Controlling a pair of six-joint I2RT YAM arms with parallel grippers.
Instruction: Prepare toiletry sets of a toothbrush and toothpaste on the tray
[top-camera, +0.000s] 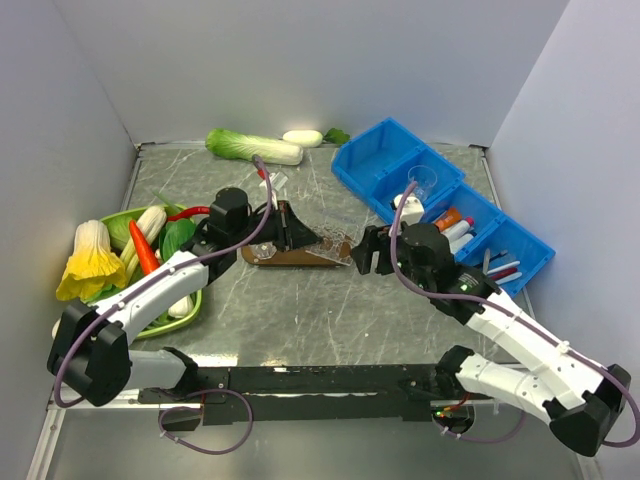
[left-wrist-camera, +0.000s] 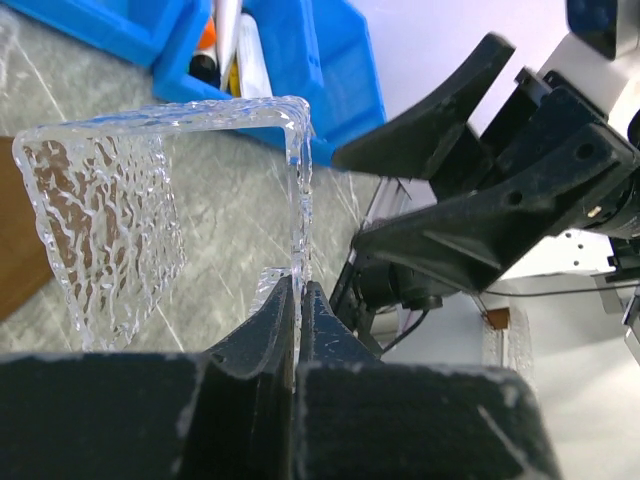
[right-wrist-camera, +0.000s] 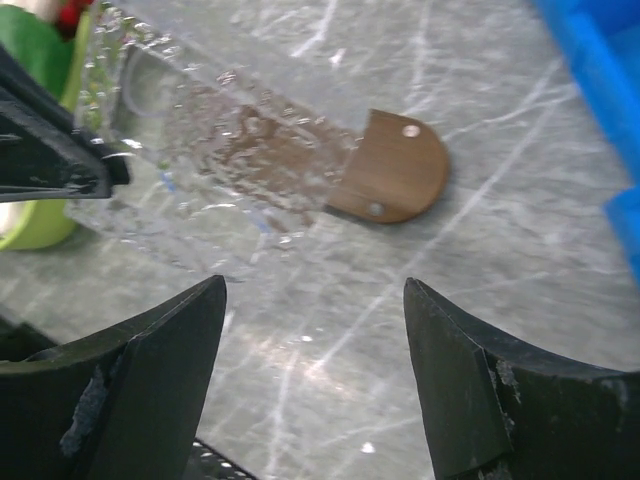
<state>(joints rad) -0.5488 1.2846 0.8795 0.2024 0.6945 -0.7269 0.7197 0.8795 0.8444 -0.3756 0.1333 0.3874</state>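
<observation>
Black base rail (top-camera: 320, 380) runs along the near edge, with both arms bolted to it. Table (top-camera: 300, 320): grey-green stone-look surface with pale veins. Plain white walls (top-camera: 300, 60) enclose it on three sides.

Left gripper (left-wrist-camera: 298, 290): clenched on one wall of a clear cup (left-wrist-camera: 110, 230) with a rippled texture. From above, the cup sits tipped over the right end of the tray (right-wrist-camera: 395, 170); I cannot tell whether the two touch. The tray lies flat at table centre, its rounded end bare.

Right gripper (right-wrist-camera: 312, 290): released, fingers spread wide, nothing between them, just beside the tray's right end.

Toothpaste (top-camera: 449, 217): the orange tube is in the blue bins (top-camera: 385, 160) at far right, well apart from the tray, among white tubes (top-camera: 462, 232). Print on them is too small to read.

Green dish (top-camera: 185, 312) of vegetables is at the left.
</observation>
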